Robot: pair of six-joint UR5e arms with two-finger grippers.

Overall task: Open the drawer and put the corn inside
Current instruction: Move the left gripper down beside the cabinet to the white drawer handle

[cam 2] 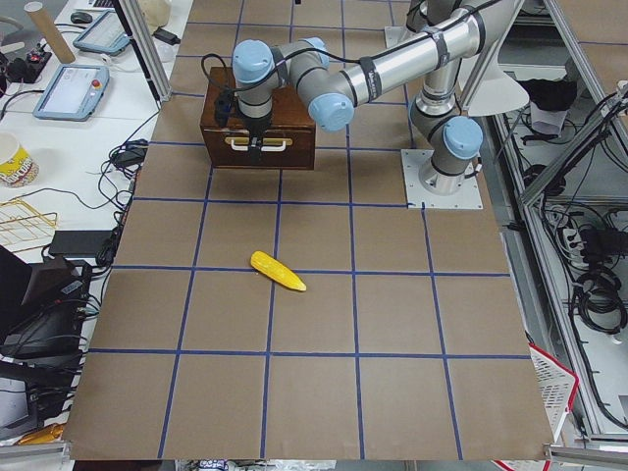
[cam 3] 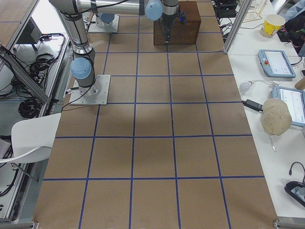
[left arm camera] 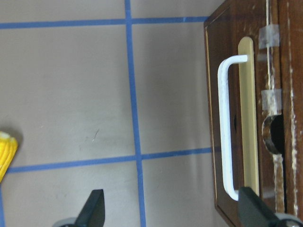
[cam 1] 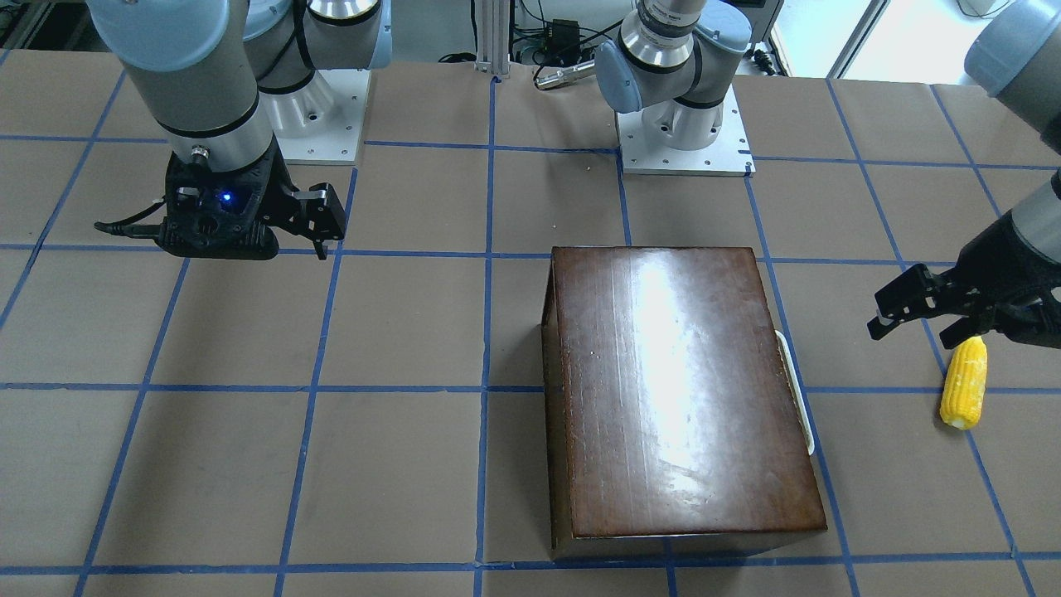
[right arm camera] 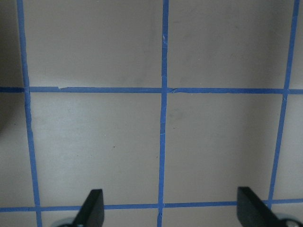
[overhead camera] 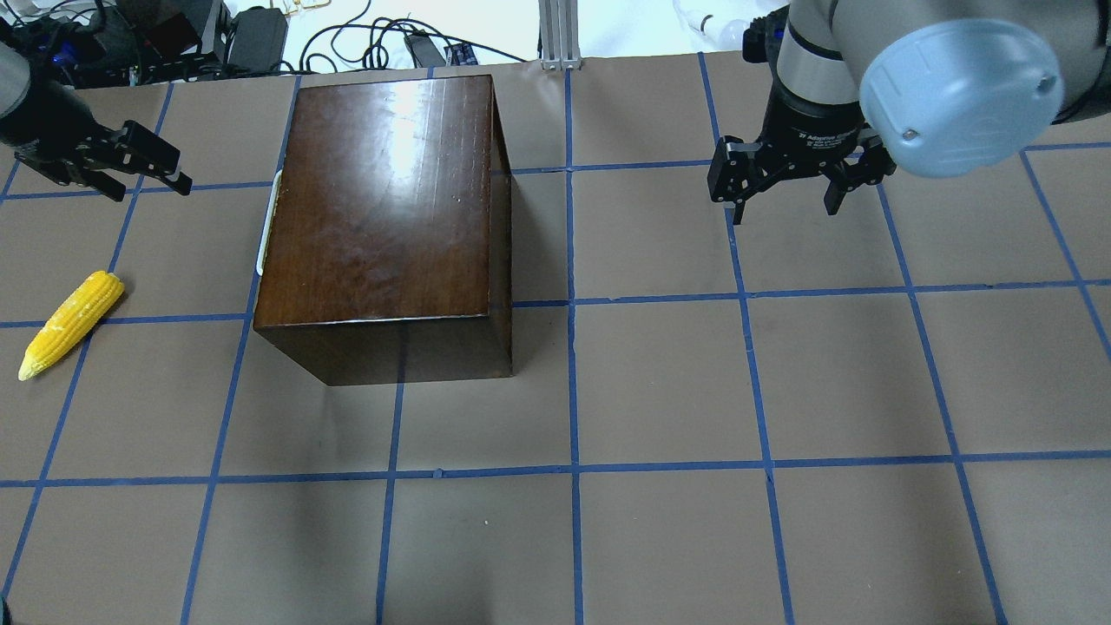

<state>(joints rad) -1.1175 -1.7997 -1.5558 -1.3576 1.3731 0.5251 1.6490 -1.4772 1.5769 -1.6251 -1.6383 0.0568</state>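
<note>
Brown taped-grid table [overhead camera: 660,391]. Drawer [cam 2: 294,147] shut flush in box [overhead camera: 382,200], handle [left arm camera: 226,127] facing left gripper [overhead camera: 147,182], whose jaws are wide and empty. Corn [overhead camera: 71,323] lies apart on open tabletop. Right gripper [overhead camera: 783,210] is spread and empty.

The broad flat table [overhead camera: 660,382] was covered in dull brown paper and ruled into large squares by blue tape lines. A glossy dark-brown rectangular wooden box [overhead camera: 382,200] sat squarely on it, toward the robot's left half. Well apart from the box, on its white-handled side, a bright yellow tapered corn cob [overhead camera: 71,323] lay on its side across a tape line. Two pale square metal base plates [cam 1: 685,153] were fixed flat along the robot's edge.
</note>
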